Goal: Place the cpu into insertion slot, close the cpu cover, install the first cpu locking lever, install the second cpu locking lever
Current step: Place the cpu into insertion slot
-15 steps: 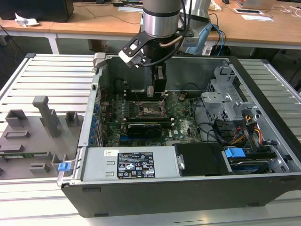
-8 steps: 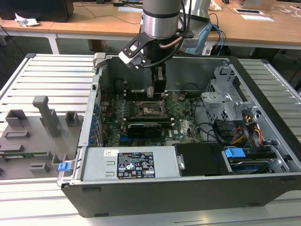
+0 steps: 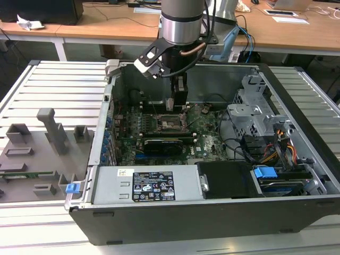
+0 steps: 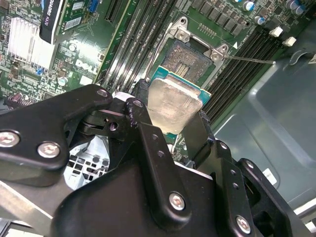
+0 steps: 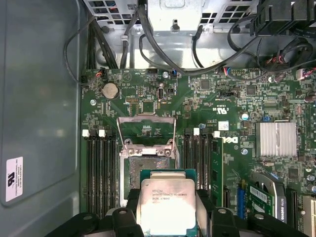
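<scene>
Silver-grey metal topped the cpu (image 5: 168, 205), which was gripped by two opposite edges between the black fingers (image 4: 196, 134) of the gripper (image 3: 178, 103), closed only to the chip's width. The chip was held flat, top side up, above and partly over the insertion slot (image 5: 144, 167) and not yet seated, presumably so that it could be set squarely onto the contacts. The cpu cover (image 5: 146, 129) was swung up and open, leaving the slot bare to receive it. In the exterior view, the slot was found near the board's centre, with the long black card (image 3: 162, 144) at six o'clock and the drive cage (image 3: 255, 109) at three o'clock.
</scene>
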You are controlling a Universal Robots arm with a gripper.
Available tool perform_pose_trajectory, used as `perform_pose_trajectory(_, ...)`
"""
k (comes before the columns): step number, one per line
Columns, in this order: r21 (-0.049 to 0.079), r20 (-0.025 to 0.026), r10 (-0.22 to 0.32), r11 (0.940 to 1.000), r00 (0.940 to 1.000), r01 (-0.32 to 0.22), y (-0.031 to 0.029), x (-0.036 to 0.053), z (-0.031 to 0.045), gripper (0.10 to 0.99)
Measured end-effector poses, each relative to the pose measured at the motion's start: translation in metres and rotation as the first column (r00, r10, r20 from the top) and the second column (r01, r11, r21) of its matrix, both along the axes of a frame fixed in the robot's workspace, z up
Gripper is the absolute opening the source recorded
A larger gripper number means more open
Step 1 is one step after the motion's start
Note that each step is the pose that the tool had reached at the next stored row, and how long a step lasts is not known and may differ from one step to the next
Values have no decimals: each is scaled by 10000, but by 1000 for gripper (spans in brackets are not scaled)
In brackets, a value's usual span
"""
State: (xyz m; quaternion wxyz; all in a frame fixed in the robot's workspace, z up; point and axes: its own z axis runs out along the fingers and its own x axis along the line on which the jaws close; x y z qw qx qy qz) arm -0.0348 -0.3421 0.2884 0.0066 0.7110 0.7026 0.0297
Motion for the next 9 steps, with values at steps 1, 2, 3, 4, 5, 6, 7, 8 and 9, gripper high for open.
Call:
perform_pose_trajectory(1, -1, -1, 1, 10000, 10000, -1, 0, 0, -2, 529)
perform_pose_trajectory(2, -1, 0, 0, 10000, 10000, 0, 0, 0, -4, 529)
perform_pose_trajectory(3, -1, -1, 1, 10000, 10000, -1, 0, 0, -7, 529)
perform_pose_trajectory(4, -1, -1, 0, 10000, 10000, 0, 0, 0, -10, 529)
perform_pose_trajectory(5, -1, -1, 0, 10000, 10000, 0, 0, 0, -12, 529)
perform_pose_trajectory(6, -1, -1, 0, 10000, 10000, 0, 0, 0, -14, 529)
perform_pose_trajectory(7, -1, -1, 0, 10000, 10000, 0, 0, 0, -17, 529)
perform_pose_trajectory(8, -1, 0, 0, 10000, 10000, 0, 0, 0, -19, 529)
perform_pose_trajectory(9, 0, -1, 1, 10000, 10000, -1, 0, 0, -23, 529)
